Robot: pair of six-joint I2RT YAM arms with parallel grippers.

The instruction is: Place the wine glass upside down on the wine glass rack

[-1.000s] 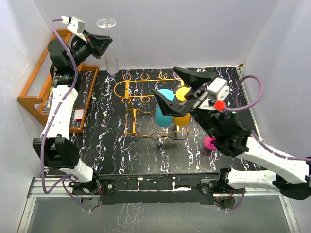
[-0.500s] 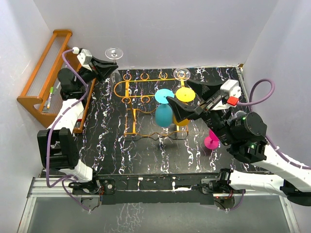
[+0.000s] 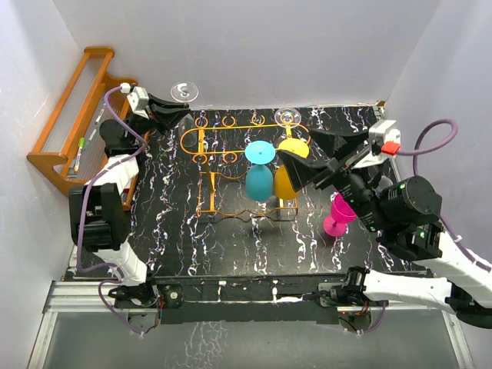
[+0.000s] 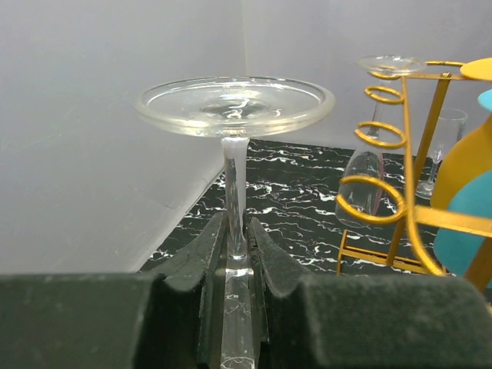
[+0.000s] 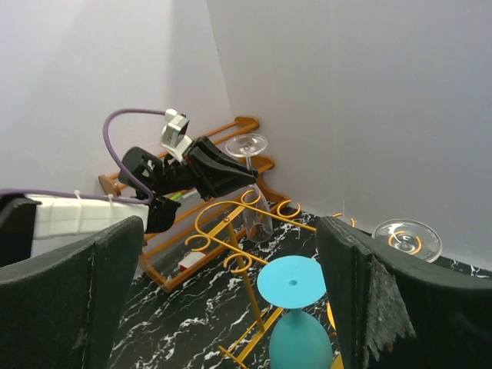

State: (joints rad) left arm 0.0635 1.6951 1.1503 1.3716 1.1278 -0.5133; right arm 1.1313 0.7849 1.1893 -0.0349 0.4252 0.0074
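My left gripper (image 3: 177,115) is shut on the stem of a clear wine glass (image 3: 184,92), held upside down with its base up, just left of the rack's back left corner. In the left wrist view the fingers (image 4: 265,254) pinch the stem below the round base (image 4: 234,104). The wine glass rack (image 3: 238,127) is a thin orange wire frame on the black marbled table; it also shows in the left wrist view (image 4: 453,221) and the right wrist view (image 5: 244,274). My right gripper (image 3: 314,160) is open and empty, above the rack's right side.
A teal glass (image 3: 259,181) and a yellow glass (image 3: 286,183) hang upside down on the rack. Another clear glass (image 3: 287,117) sits at its back right. A pink glass (image 3: 338,215) stands on the table at the right. A wooden shelf (image 3: 69,115) lines the left wall.
My left gripper has carried the clear glass down and to the right, closer to the rack. My right arm has drawn back to the right, away from the teal and yellow glasses.
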